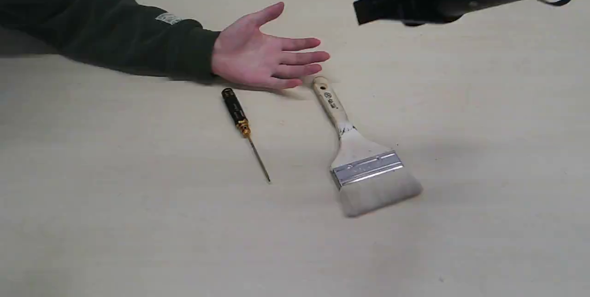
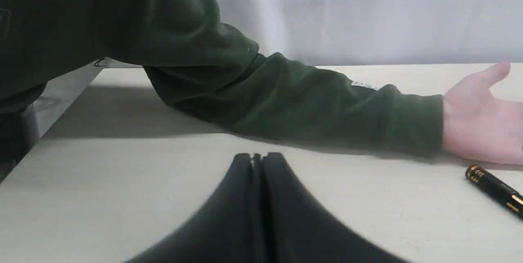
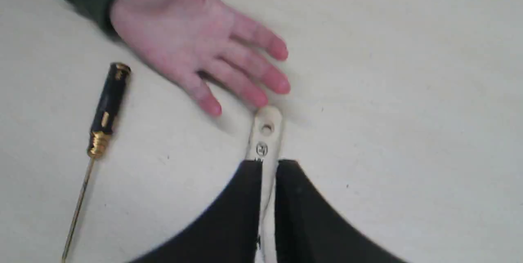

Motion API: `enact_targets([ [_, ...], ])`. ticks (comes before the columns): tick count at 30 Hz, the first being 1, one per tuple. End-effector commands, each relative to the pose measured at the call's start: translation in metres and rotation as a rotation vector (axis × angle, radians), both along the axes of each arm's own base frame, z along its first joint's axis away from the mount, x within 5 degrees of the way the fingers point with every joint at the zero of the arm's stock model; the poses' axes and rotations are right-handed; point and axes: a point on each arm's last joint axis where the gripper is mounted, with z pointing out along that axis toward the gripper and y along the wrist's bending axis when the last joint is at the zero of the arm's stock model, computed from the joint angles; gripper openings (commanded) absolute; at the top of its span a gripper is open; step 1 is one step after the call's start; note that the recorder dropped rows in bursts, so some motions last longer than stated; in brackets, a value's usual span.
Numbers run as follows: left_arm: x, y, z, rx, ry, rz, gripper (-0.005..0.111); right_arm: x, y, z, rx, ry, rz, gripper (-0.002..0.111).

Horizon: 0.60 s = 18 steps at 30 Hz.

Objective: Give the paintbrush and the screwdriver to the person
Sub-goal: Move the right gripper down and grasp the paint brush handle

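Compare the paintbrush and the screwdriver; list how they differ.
The paintbrush is wide and flat; the screwdriver is slim. The paintbrush has a pale wooden handle, the screwdriver a black one with a gold collar. The paintbrush ends in off-white bristles, the screwdriver in a thin metal shaft. Both lie flat on the table, handles toward the open hand.

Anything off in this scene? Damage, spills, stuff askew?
Nothing serious. Paintbrush and screwdriver lie flat on the table, intact, near the person's open hand. Only the brush handle shows white smears near the ferrule, likely old paint.
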Motion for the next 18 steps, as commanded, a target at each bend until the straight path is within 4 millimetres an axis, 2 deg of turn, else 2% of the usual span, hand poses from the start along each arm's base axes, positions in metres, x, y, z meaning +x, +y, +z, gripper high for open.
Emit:
enact_targets([
  [1, 0.000, -0.001, 0.000, -0.005, -0.009, -0.009, 0.000, 0.018, 0.008, -0.032, -0.033, 0.086, -0.012, 0.016],
  [4, 0.000, -0.001, 0.000, -0.005, -0.009, -0.009, 0.000, 0.031, 0.014, -0.053, -0.052, 0.162, -0.021, 0.030],
  [9, 0.000, -0.001, 0.001, -0.002, -0.013, -0.009, 0.000, 0.051, 0.023, -0.068, -0.085, 0.278, -0.013, 0.051],
  [15, 0.000, -0.001, 0.001, -0.002, -0.013, -0.009, 0.000, 0.068, 0.031, -0.081, -0.113, 0.354, -0.002, 0.054],
  [18, 0.000, -0.001, 0.001, -0.002, -0.013, -0.009, 0.000, 0.072, 0.032, -0.094, -0.130, 0.389, -0.010, 0.054],
])
